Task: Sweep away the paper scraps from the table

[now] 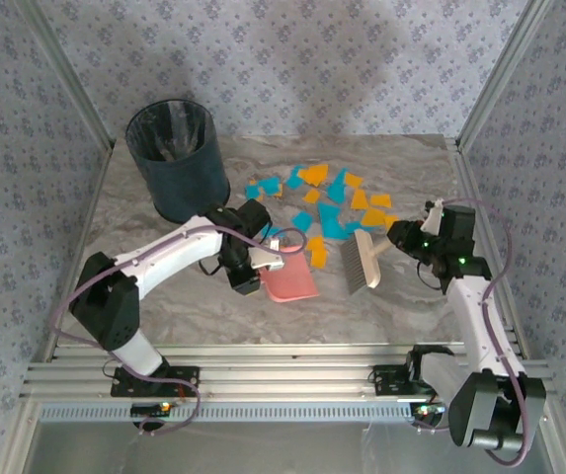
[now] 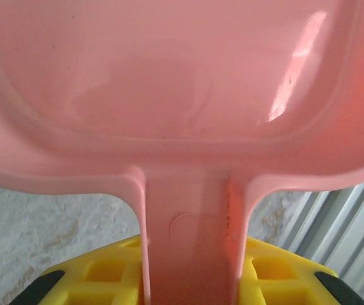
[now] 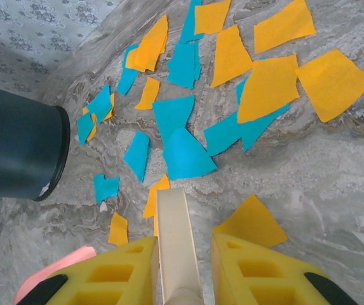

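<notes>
Seen from above, the paper scraps (image 1: 334,202), flat teal and orange pieces with ragged edges, lie scattered over the far middle of the table (image 1: 194,306), a grey-beige marbled top. A dark round bin (image 1: 177,158) stands at the far left. The left gripper (image 1: 263,259) is clamped on the handle of a smooth pink dustpan (image 1: 290,283) lying just this side of the scraps; the right gripper (image 1: 408,235) is closed around a cream brush (image 1: 363,261), its bristle head down, near the dustpan but apart from it. Bare tabletop runs along the near side up to ribbed aluminium rails (image 1: 263,370); blue-grey patterned wallpaper (image 1: 292,59) closes three sides.

At the left wrist, the dustpan (image 2: 169,76) shows a glossy, round-cornered tray. Its flat handle runs down between the yellow fingers (image 2: 105,279), which press both its edges; marbled table (image 2: 42,222) lies beneath.

At the right wrist, the brush (image 3: 176,241) is a slim cream handle gripped between yellow fingers (image 3: 251,267). The paper scraps (image 3: 182,152) fan out ahead, several overlapping, one orange piece just beside a finger; the bin (image 3: 16,146) looms left.
</notes>
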You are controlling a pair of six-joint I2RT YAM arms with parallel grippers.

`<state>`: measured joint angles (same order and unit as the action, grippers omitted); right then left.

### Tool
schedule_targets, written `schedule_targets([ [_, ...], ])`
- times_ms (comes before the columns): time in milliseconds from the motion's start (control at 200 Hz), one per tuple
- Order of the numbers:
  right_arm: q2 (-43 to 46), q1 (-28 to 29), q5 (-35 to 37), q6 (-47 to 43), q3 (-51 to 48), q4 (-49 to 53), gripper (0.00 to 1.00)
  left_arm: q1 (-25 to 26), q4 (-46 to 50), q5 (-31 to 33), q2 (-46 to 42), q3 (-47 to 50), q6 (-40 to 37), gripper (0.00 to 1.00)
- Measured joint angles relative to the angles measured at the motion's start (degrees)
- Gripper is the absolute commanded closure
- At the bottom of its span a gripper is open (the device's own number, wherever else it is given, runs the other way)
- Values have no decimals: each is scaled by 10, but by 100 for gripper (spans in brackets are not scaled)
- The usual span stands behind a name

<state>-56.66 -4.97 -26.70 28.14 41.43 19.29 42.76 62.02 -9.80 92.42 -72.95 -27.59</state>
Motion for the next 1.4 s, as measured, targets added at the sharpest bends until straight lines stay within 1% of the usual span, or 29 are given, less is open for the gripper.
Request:
schedule_targets([
  [130, -31, 28, 10, -4, 17, -16, 100, 0, 38, 4, -2, -10, -9, 100],
  [275, -87, 70, 15, -3, 51, -42, 100, -3, 71, 12, -2, -17, -15, 100],
  [405, -135, 105, 19, 2, 78, -65, 100, -8, 89, 19, -2, -21, -22, 100],
  [570, -187, 131, 19, 20, 98, -103, 100, -15, 97, 29, -2, -33, -24, 100],
  [755, -231, 143, 22, 39, 104, -136, 100, -21, 98, 34, -2, -35, -29, 100],
  [899, -247, 146, 30, 44, 104, -146, 100, -21, 97, 34, -2, -35, -31, 100],
  [1179, -248, 147, 58, 36, 103, -136, 100, -21, 89, 33, -2, -35, -30, 100],
  [1399, -228, 147, 81, 20, 87, -110, 100, -21, 73, 31, -2, -35, -30, 100],
])
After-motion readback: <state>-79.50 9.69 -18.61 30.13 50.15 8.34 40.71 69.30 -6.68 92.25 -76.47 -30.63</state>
